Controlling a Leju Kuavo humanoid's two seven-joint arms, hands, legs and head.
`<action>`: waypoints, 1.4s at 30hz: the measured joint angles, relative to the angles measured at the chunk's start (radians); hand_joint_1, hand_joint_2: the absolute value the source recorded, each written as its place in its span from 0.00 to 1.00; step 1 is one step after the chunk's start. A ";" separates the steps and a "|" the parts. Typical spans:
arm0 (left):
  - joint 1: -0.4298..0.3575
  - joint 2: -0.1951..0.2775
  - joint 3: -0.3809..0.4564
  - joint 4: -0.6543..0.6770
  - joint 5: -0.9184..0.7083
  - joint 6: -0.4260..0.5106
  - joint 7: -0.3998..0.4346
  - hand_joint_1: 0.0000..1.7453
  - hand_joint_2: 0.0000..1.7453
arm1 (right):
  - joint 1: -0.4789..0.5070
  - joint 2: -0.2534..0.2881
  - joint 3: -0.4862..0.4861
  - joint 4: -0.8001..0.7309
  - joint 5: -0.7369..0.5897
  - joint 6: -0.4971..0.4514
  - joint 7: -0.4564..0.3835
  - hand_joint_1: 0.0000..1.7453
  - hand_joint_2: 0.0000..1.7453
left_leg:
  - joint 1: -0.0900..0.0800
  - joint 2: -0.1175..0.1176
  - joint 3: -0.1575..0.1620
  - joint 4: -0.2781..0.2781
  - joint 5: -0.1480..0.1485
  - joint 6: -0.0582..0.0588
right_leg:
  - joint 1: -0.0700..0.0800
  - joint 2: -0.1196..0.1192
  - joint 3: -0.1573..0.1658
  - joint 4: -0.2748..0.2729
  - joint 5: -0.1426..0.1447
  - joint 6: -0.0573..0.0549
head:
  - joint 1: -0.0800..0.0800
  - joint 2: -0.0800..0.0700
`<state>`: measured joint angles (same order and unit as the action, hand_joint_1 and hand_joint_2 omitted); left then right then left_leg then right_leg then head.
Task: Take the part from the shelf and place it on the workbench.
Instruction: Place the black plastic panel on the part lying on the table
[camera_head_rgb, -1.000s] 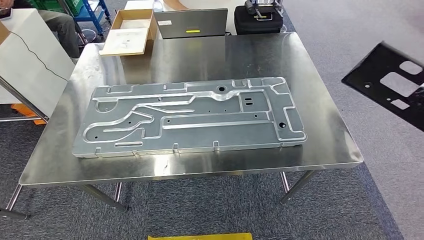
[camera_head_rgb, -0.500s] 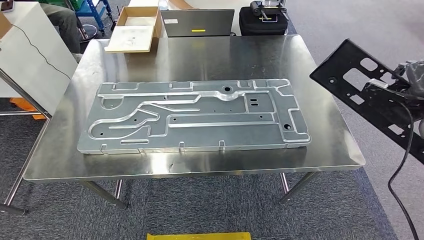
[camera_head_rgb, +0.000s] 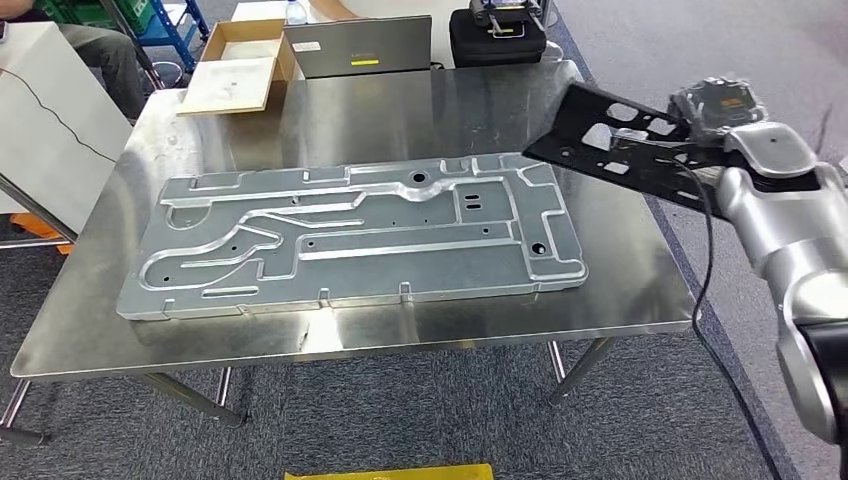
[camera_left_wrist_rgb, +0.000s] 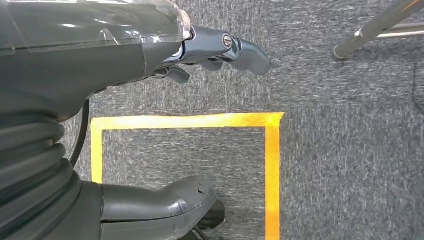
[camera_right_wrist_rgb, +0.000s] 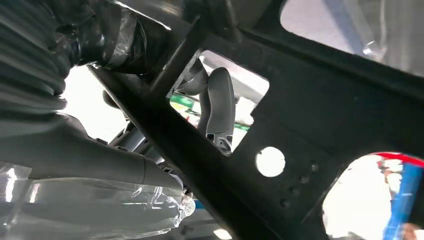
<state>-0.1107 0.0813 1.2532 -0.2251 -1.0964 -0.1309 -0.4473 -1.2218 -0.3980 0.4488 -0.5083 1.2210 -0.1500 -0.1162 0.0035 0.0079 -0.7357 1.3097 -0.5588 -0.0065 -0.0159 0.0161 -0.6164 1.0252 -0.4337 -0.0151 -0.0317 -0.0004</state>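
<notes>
No writing can be read anywhere; the grey laptop (camera_head_rgb: 358, 46) at the far edge of the counter (camera_head_rgb: 420, 110) carries a small yellow strip and a pale sticker on its lid, both too small to make out. Beside it sits an open cardboard box (camera_head_rgb: 238, 68), its white-faced flap folded open toward the counter. A black case (camera_head_rgb: 497, 34) with a handle stands just right of the laptop.

A large silver stamped panel (camera_head_rgb: 350, 235) lies flat across the middle of the steel counter, ribbed with raised channels and dotted with holes.

The part (camera_head_rgb: 625, 140), a flat black metal plate with several cut-out windows, is in the air above the right far corner of the counter, tilted, its near tip just over the silver panel's right end. The right hand (camera_head_rgb: 712, 105) grips it from the far right side at the end of the silver arm. In the right wrist view the black plate (camera_right_wrist_rgb: 310, 125) crosses close before the camera, and a grey finger (camera_right_wrist_rgb: 217, 107) shows through one of its windows, with the thumb on the other face, so the fingers pinch the plate between them.

The left hand (camera_left_wrist_rgb: 150, 125) hangs over grey carpet (camera_left_wrist_rgb: 345, 150) marked with a square of yellow tape (camera_left_wrist_rgb: 272, 170). Its dark fingers (camera_left_wrist_rgb: 235, 47) are stretched out and well apart from the thick thumb (camera_left_wrist_rgb: 165, 202), holding nothing.

A seated person's leg (camera_head_rgb: 95, 50) shows at the far left.
</notes>
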 joint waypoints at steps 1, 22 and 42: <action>0.001 0.000 -0.001 0.000 -0.002 0.002 0.002 0.00 1.00 | -0.011 0.026 0.013 0.013 0.003 0.007 -0.002 1.00 1.00 | -0.002 0.000 0.014 -0.040 0.032 0.007 | 0.004 0.001 0.002 0.000 -0.001 -0.002 | 0.000 0.000; 0.008 0.002 -0.025 0.000 -0.020 0.015 0.010 0.00 1.00 | -0.094 0.349 0.132 0.135 0.033 0.077 -0.067 1.00 1.00 | -0.001 -0.001 0.128 -0.290 0.135 0.013 | 0.005 -0.015 -0.014 0.005 0.004 0.017 | 0.000 0.000; 0.018 0.000 -0.025 0.001 -0.025 0.007 0.014 0.00 1.00 | 0.007 0.367 0.134 0.174 -0.005 0.024 -0.081 0.00 0.00 | 0.010 -0.004 0.131 -0.303 0.147 0.034 | 0.005 -0.010 -0.057 0.117 -0.073 0.030 | 0.000 0.000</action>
<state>-0.0925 0.0814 1.2283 -0.2245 -1.1209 -0.1243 -0.4336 -1.2152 -0.0312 0.5825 -0.3343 1.2156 -0.1259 -0.1969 0.0136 0.0043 -0.6042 1.0064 -0.4120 0.0273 -0.0105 0.0056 -0.6735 1.1426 -0.5066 0.0153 -0.0313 -0.0004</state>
